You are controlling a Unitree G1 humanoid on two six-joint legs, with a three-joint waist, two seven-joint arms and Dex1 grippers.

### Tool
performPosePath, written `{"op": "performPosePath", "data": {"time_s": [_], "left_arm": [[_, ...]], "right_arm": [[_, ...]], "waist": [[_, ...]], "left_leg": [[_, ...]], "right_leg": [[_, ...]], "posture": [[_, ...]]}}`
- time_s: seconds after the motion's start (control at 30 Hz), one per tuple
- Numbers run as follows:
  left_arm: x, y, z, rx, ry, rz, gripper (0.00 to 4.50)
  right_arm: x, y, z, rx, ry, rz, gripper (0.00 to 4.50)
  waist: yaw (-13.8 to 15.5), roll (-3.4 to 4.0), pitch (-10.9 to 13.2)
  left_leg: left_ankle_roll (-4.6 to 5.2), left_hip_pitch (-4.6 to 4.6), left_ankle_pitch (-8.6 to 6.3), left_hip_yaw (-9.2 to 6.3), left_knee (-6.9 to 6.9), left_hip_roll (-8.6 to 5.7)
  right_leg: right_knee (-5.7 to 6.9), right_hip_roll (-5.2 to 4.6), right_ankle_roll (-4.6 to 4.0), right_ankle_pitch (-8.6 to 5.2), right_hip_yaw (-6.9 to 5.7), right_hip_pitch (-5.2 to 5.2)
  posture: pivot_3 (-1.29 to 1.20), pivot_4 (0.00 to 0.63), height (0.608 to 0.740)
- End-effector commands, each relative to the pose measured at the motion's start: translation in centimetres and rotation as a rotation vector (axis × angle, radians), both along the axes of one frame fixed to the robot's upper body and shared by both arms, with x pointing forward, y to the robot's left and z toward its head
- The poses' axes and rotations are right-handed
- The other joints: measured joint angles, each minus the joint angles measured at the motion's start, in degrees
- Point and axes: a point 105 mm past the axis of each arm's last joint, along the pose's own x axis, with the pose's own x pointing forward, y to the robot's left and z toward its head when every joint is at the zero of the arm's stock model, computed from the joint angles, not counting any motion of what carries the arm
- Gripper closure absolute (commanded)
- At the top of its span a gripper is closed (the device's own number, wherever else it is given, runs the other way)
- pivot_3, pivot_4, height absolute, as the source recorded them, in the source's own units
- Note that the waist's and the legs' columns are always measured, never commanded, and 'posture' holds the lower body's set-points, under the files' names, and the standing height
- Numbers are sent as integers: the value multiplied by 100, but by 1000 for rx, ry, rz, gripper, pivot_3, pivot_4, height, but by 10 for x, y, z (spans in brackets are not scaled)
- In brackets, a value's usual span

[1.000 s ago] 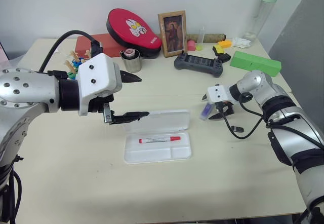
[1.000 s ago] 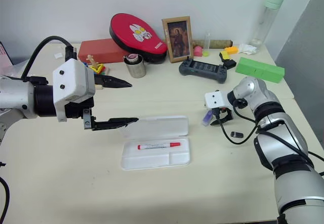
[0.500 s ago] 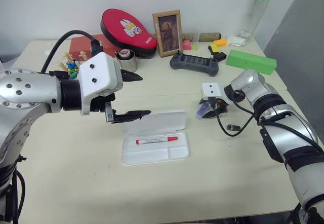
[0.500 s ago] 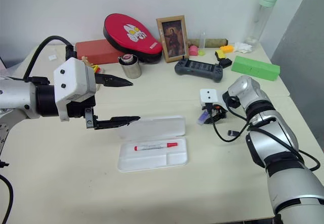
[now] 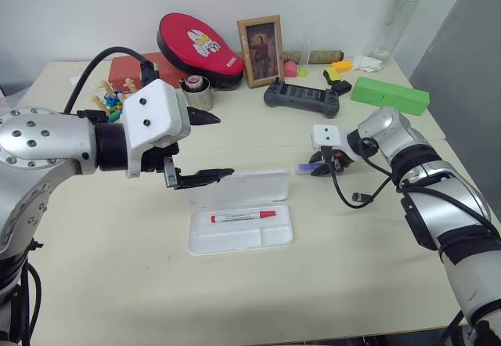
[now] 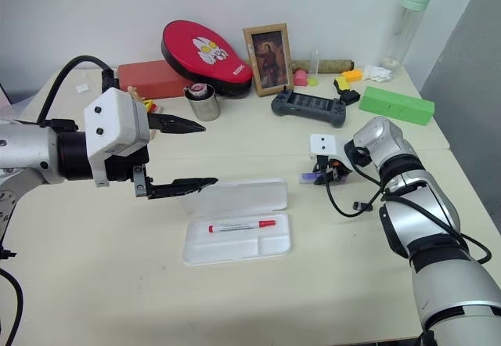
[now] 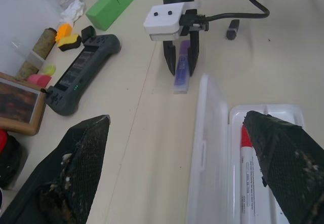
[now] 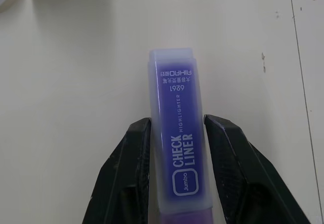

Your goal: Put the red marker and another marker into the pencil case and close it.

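Observation:
The pencil case (image 5: 275, 240) lies open mid-table, its lid (image 5: 250, 185) folded back. In its long compartment rests the red marker (image 5: 243, 216), also seen beside my left fingers (image 7: 248, 155). My left gripper (image 5: 225, 145) hovers open above the lid's left end, holding nothing. To the right of the case, the short purple marker (image 5: 303, 170) lies low over the table, and my right gripper (image 5: 319, 167) is shut on it, a finger pressing each side of its barrel (image 8: 178, 148). The pale cap end sticks out toward the case.
A small dark cap-like piece (image 5: 360, 197) lies on the table right of my right gripper, by its cable. Along the back stand a game controller (image 5: 302, 97), green box (image 5: 389, 95), picture frame (image 5: 259, 40), metal cup (image 5: 203, 93), red pouch (image 5: 200, 42) and bottle (image 5: 398, 9).
My right gripper's fingers have closed in on the purple marker and the wrist has rolled, bringing the marker from a slant to nearly level. The left arm has kept still.

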Motion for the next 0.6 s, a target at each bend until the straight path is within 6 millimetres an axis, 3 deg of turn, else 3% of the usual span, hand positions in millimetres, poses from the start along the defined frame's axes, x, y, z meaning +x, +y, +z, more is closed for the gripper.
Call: {"op": "performPosePath", "data": {"time_s": [0.03, 0.3, 0.43, 0.6], "left_arm": [[-1, -1, 6, -5, -39, -3, 0], [-1, -2, 6, -9, -42, -5, 0], [-1, -2, 7, -9, -43, -5, 0], [0, -2, 7, -8, -44, 0, 0]], "right_arm": [[4, -5, 9, 34, -26, -33, 2805], [4, -12, -2, 11, -15, -77, 2805], [5, -13, -6, 8, -15, -87, 3437], [4, -12, -6, 11, -19, -80, 3449]], "waist": [[0, 0, 0], [0, 0, 0], [-1, 0, 0], [1, -1, 0]], "left_leg": [[0, 0, 0, 0, 0, 0], [0, 0, 0, 0, 0, 0], [0, 1, 0, 0, 2, 0], [0, 3, 1, -1, 4, 0]], "right_leg": [[0, 0, 0, 0, 0, 0], [0, 0, 0, 0, 0, 0], [3, 0, 0, 0, 0, 2], [11, 0, 0, 0, 0, 3]], "posture": [[0, 150, 740], [0, 150, 740], [0, 150, 740], [0, 150, 740]]}}
